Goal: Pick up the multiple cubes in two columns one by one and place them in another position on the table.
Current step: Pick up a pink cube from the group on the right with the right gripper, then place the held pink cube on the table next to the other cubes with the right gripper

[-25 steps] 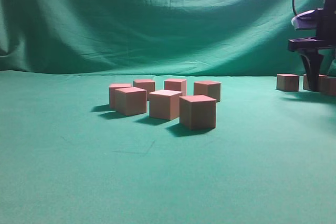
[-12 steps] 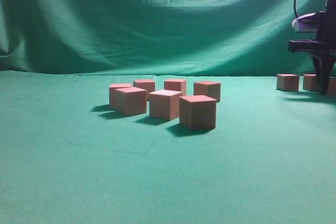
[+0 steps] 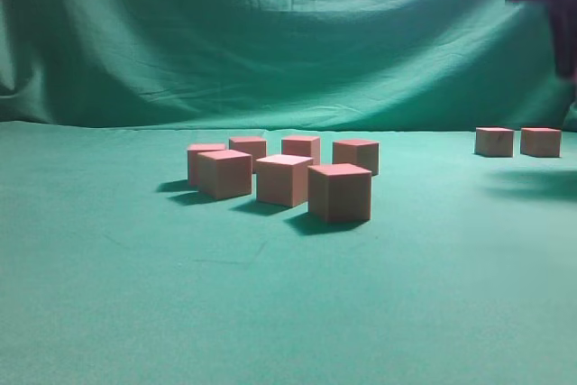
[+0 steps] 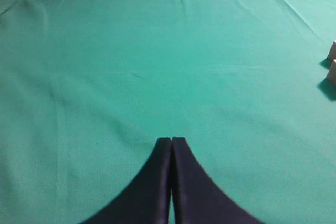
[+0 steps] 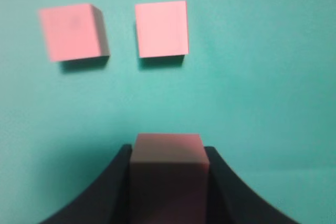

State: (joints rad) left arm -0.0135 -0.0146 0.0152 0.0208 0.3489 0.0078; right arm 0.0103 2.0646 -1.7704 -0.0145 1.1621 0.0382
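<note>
Several salmon-pink cubes [image 3: 284, 179] stand in two rows on the middle of the teal table [image 3: 135, 295]. Two more cubes [image 3: 494, 142] [image 3: 540, 142] sit side by side at the far right; in the right wrist view they lie below the gripper [image 5: 73, 31] [image 5: 161, 28]. My right gripper [image 5: 167, 150] is shut on one cube [image 5: 166, 174] and holds it well above the table. In the exterior view only a blurred part of the right arm [image 3: 561, 24] shows at the top right corner. My left gripper [image 4: 171, 141] is shut and empty over bare cloth.
The green backdrop [image 3: 270, 33] hangs behind the table. In the left wrist view the edges of two cubes [image 4: 332, 61] show at the right border.
My right gripper has risen from the table at the far right, toward the top right of the exterior view. Three cubes stood there before; two stand there now.
</note>
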